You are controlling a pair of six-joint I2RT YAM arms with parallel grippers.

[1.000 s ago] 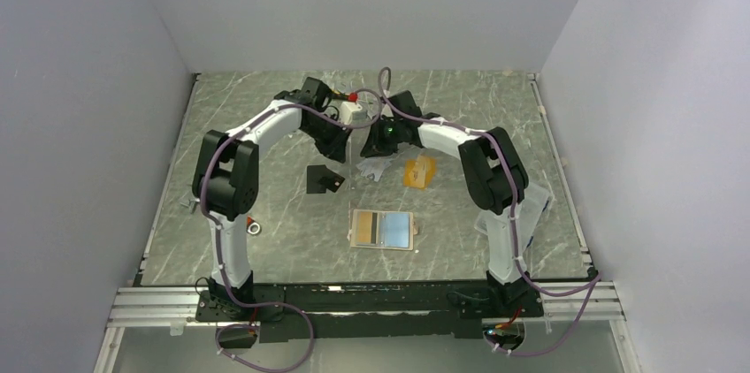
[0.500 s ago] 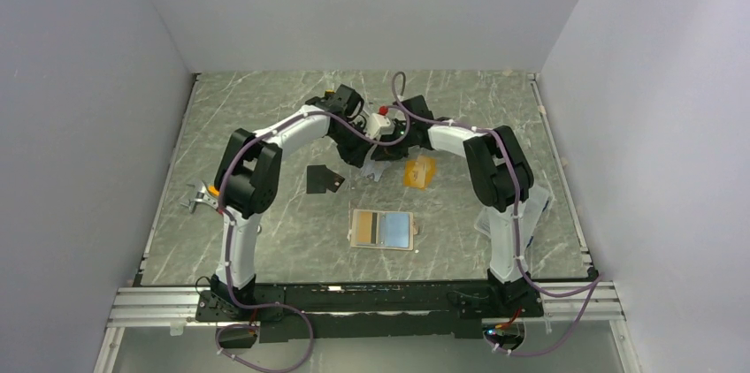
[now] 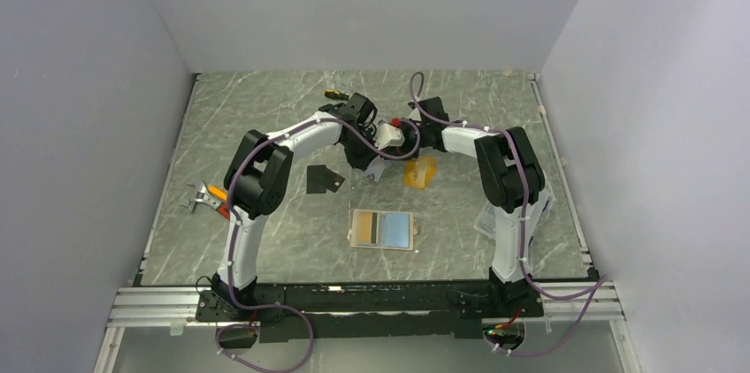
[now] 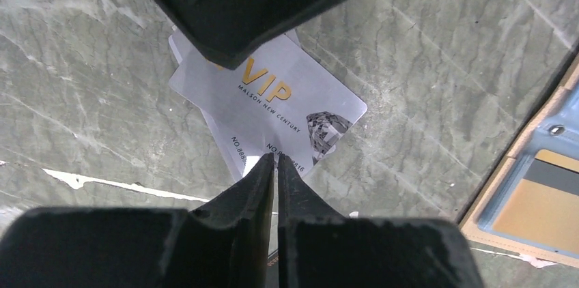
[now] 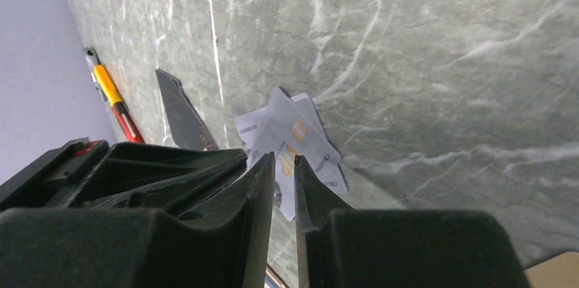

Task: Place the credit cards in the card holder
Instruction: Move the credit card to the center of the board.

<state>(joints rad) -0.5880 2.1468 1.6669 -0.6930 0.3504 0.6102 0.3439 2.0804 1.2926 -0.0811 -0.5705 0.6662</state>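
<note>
Pincers of both arms hang close together over the far middle of the table (image 3: 265, 125). The left pincer (image 4: 276, 160) is clenched: its fingertips meet and nothing sits between them. Directly beneath it lie two overlapping silver-grey cards (image 4: 273, 97), flat on the table, the upper one printed VIP in gold. The tips stand over the near edge of that upper card; whether they touch it cannot be told. The right pincer (image 5: 285, 160) has its jaws a thin slit apart with nothing gripped, and the same pair of cards lies just beyond its tips. Two overlapping black cards lie flat to the left of the left pincer, near it but apart from the silver-grey pair. Two overlapping orange cards lie flat on the right pincer's side, near it and slightly toward the arm bases. The card holder (image 3: 383, 229) lies open and flat, inside facing up with a tan card in its pocket and blue panels showing, on the base side of both pincers and apart from every other card. The six other cards seen all lie on the table outside it. An orange-and-red tool (image 5: 108, 90) lies at the table's left edge, well apart from the left pincer.
</note>
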